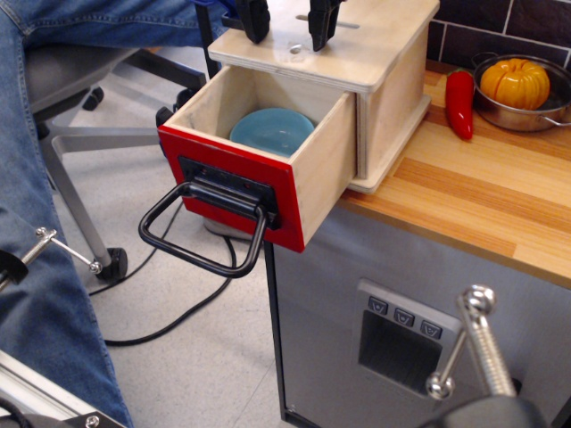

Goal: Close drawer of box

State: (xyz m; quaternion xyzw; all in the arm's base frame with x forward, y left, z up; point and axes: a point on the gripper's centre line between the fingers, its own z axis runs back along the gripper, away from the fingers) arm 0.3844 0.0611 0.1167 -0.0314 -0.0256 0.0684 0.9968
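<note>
The pale plywood box (393, 98) sits at the corner of the wooden counter (500, 196). Its drawer (268, 169) is pulled far out over the floor, with a red front panel (227, 183) and a black loop handle (201, 241) hanging down. A light blue bowl (272, 132) lies inside the drawer. My gripper (290, 22) is at the top edge of the view, above the box's flat top (357, 45). Its two black fingers (324, 22) stand apart with nothing between them. It is above and behind the drawer, not touching it.
A red pepper (460, 102) and a metal pan (522, 111) holding an orange pumpkin (515, 82) are on the counter right of the box. A grey cabinet (401, 330) stands below. A person in jeans (45, 294), an office chair (80, 134) and cables are at the left.
</note>
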